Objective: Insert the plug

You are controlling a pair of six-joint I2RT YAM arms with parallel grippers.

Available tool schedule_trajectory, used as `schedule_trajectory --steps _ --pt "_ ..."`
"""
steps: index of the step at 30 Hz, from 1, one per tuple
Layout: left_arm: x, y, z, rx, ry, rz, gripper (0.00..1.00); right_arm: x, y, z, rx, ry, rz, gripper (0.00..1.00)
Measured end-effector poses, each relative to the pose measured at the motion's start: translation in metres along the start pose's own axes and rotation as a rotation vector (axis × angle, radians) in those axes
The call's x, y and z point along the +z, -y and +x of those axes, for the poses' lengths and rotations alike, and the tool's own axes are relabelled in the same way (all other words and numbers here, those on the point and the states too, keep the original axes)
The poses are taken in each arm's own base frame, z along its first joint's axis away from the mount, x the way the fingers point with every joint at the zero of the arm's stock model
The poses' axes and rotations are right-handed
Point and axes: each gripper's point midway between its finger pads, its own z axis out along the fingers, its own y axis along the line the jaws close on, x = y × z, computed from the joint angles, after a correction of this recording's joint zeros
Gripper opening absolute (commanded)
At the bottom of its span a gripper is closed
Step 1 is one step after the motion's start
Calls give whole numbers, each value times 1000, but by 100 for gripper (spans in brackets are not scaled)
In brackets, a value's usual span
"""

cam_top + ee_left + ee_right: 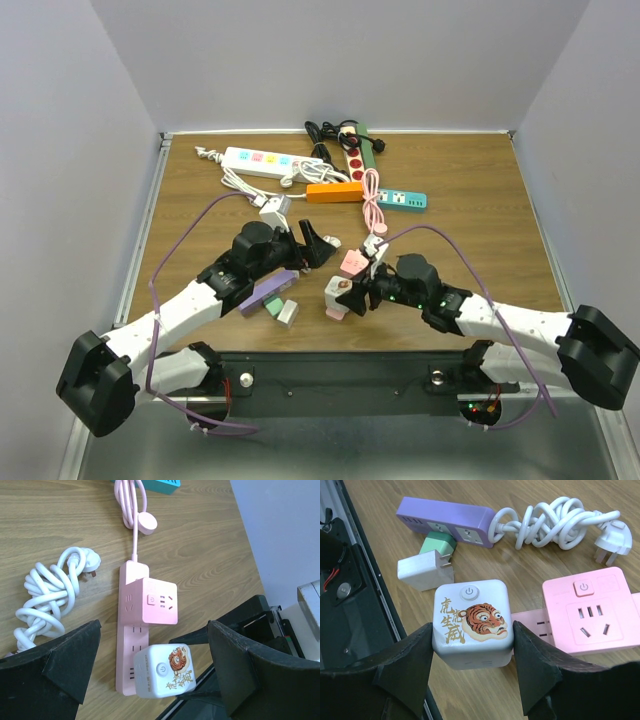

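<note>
The plug is a white cube with a tiger face (472, 622) and a round power button. My right gripper (472, 647) is shut on it, one finger on each side. The cube (160, 672) sits over the near end of the pink power strip (131, 610); its prongs are hidden. A pink cube adapter (157, 600) sits further along the same strip (530, 622). My left gripper (155, 650) hangs open above the strip, its fingers spread wide on either side and touching nothing. From above, both grippers (318, 245) (345, 295) meet near the table's front middle.
A purple strip (445, 520), a green plug (437, 545) and a white adapter (422, 570) lie left of the cube. A coiled white cable (555, 522) lies beyond. White (258, 160), orange (334, 192) and teal (405, 201) strips lie at the back. The black front rail (340, 375) is close.
</note>
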Motion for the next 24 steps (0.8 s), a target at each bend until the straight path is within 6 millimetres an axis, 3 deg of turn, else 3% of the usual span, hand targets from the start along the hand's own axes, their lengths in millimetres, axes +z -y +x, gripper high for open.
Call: schedule_trajectory --steps 24 --pt "0 0 0 -1 1 -1 98 8 4 9 11 20 10 1"
